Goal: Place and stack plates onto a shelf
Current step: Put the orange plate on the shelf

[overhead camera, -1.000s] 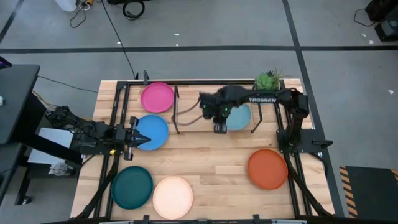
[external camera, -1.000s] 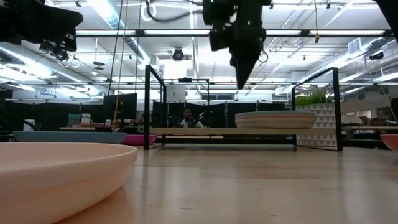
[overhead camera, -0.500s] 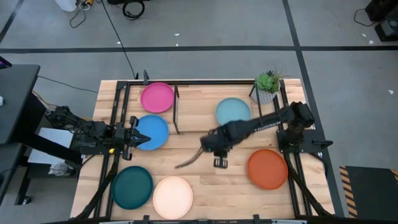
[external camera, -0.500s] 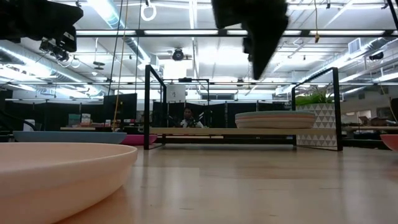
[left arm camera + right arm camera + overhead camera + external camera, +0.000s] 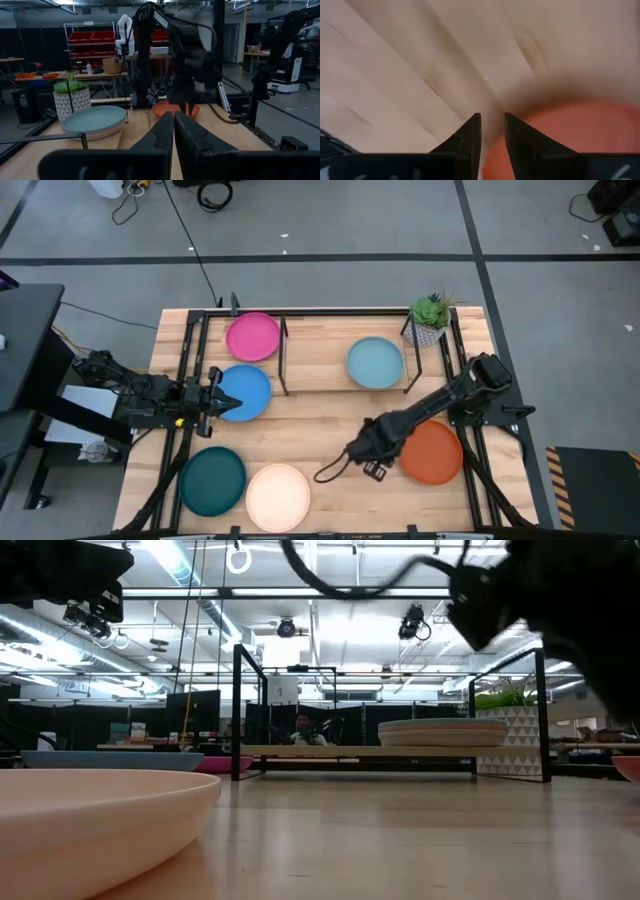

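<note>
A stack of plates with a light blue one (image 5: 375, 363) on top rests on the light-wood shelf (image 5: 320, 355). The pink (image 5: 252, 337), blue (image 5: 245, 392), dark teal (image 5: 212, 481), cream (image 5: 278, 497) and orange (image 5: 431, 451) plates lie flat on the table. My right gripper (image 5: 372, 467) hovers at the orange plate's left rim (image 5: 560, 135), its fingers a narrow gap apart and empty. My left gripper (image 5: 222, 398) is shut and empty, held above the blue plate's left edge.
A potted plant (image 5: 430, 315) stands at the shelf's far right corner. Black frame rails (image 5: 190, 370) run along the table's left and right sides. Bare wood (image 5: 320, 430) lies between the shelf and the near plates. A person shows far behind the shelf in the low view (image 5: 303, 727).
My right gripper has swung from above the shelf's plate stack toward the table's near edge and to the right, coming down beside the orange plate's left rim. The plates have not moved.
</note>
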